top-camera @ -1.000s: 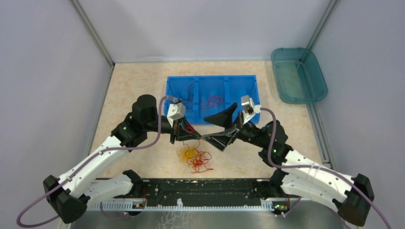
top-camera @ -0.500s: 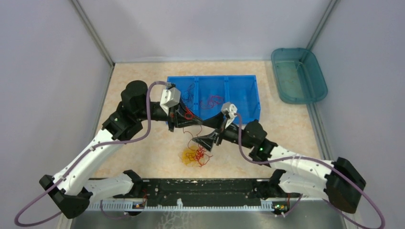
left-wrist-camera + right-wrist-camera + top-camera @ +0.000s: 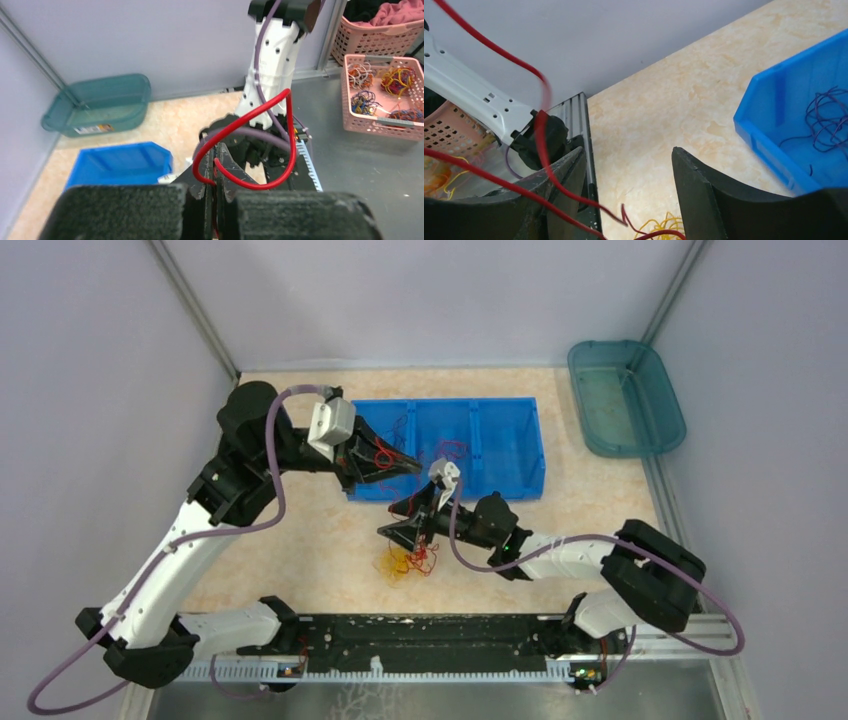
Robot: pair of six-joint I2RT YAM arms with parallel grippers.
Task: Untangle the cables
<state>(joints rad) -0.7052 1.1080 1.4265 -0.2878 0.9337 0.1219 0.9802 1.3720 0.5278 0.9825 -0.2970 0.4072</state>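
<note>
Over the last second the left arm is moving almost straight up, and its fingers (image 3: 209,170) are pressing together on a thin red wire cable (image 3: 289,130) that is bowing out in a stiff loop beyond their tips. The lift is carrying that strand off the beige marbled worktop (image 3: 310,560) near the left end of the blue three-compartment plastic bin (image 3: 510,483). Meanwhile the knot of yellow-orange and red cables (image 3: 405,562) near the middle is looking smaller than a second ago, which suggests one red cable is coming free, though a red line in the right wrist view is slanting down towards the heap, so it may not be fully out. The right arm is reaching leftwards, and its fingers (image 3: 704,200) are standing wide apart just above the knot, gripping nothing, with red strands crossing in front of one finger and the yellow coils (image 3: 664,222) lying below the gap. Further back, dark navy cables (image 3: 829,117) are lying in the bin's left compartment and red ones (image 3: 455,448) in the middle. The teal plastic tray (image 3: 620,400) is sitting far right.
</note>
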